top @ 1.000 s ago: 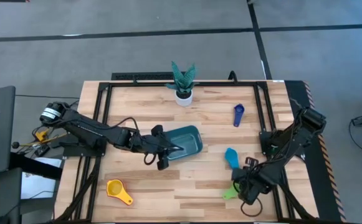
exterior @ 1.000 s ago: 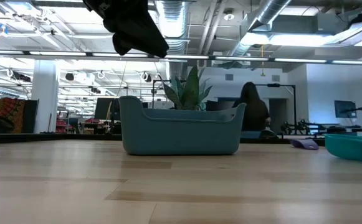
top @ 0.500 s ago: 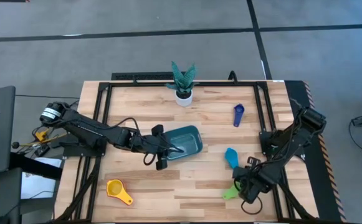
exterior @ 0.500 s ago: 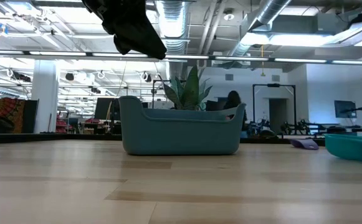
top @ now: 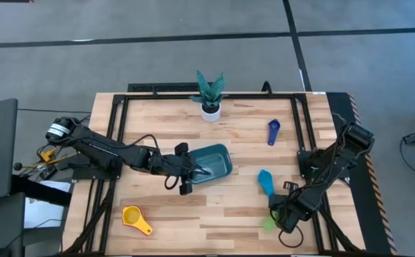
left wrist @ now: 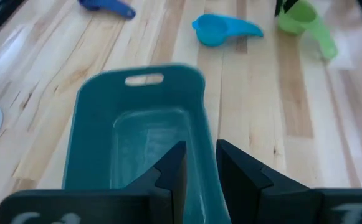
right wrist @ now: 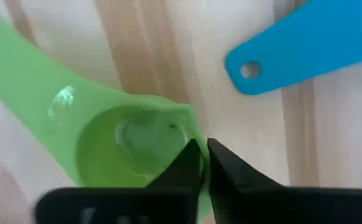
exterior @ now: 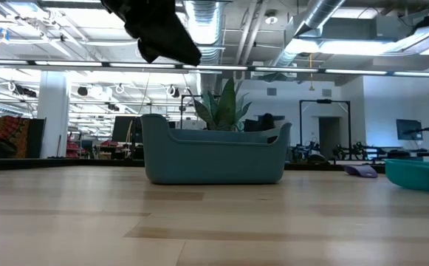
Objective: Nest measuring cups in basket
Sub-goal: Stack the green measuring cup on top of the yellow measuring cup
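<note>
The teal basket (top: pixel 213 162) rests by its base on the middle of the table, with my left gripper (left wrist: pixel 199 171) part open above it. My right gripper (right wrist: pixel 204 163) is near the table's near right corner, shut on the green measuring cup (top: pixel 268 224). A light blue cup (top: pixel 266 180) lies just beyond it, its handle (right wrist: pixel 305 43) close to the fingers. A dark blue cup (top: pixel 273 132) lies farther back on the right. A yellow cup (top: pixel 134 218) lies near left. My left gripper is above the basket's left end, its two fingers a little apart and clear of the basket. The fingers come slanting down from the table's left. The basket stands upright on the table. My right gripper pinches the green cup's rim (right wrist: pixel 192 121) between its two fingers, one over the bowl and one outside it. The fingers point down from above. Whether the cup is lifted clear does not show.
A white pot with a green plant (top: pixel 209 94) stands at the far edge, behind the basket. Black frame rails (top: pixel 114 121) run along the table's left, right and far sides. Bare wood lies between the basket and the yellow cup.
My right gripper has taken hold of the green cup, which has shifted a little under it; less of the cup shows in the high view now. My left gripper has stayed still above the basket. In the room beyond the table, a person has passed out of sight behind the basket.
</note>
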{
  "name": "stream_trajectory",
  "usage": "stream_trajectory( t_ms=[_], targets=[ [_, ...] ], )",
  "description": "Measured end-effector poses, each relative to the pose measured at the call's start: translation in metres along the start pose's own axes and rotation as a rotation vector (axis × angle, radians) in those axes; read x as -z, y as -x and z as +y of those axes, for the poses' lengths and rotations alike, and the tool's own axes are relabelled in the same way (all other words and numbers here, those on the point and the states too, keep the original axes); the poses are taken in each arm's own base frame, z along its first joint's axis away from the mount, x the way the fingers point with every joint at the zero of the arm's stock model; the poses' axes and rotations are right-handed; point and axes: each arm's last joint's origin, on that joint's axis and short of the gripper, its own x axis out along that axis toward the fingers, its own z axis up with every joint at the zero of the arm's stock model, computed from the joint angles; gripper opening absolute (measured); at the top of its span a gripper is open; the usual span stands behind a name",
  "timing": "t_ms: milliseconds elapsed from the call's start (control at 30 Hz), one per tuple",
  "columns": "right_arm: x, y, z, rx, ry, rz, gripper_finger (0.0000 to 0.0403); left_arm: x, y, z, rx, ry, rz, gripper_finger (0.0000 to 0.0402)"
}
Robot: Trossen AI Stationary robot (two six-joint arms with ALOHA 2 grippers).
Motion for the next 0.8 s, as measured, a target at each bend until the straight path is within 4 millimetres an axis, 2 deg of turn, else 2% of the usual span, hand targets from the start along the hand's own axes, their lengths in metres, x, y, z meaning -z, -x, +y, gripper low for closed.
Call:
stream_trajectory(
  t_ms=[67, 233, 400, 533, 800],
  targets=[
    [-0.002, 0.000, -0.001, -0.001, 0.058, -0.004, 0.0016, -0.003, 0.000, -0.001, 0.009, 0.011, -0.026, 0.0075],
    [-0.011, 0.006, -0.001, 0.036, 0.198, -0.067, 0.0026, -0.005, -0.009, -0.007, 0.101, 0.032, -0.066, 0.0075],
    [-0.028, 0.027, 0.003, 0.091, 0.321, -0.156, 0.0008, 0.002, -0.030, -0.019, 0.222, 0.064, -0.086, 0.0075],
    [-0.041, 0.041, 0.006, 0.105, 0.376, -0.219, 0.0018, 0.007, -0.041, -0.027, 0.267, 0.080, -0.103, 0.0075],
    [-0.066, 0.057, 0.003, 0.137, 0.522, -0.281, 0.0008, 0.007, -0.042, -0.032, 0.283, 0.063, -0.133, 0.0075]
  ],
)
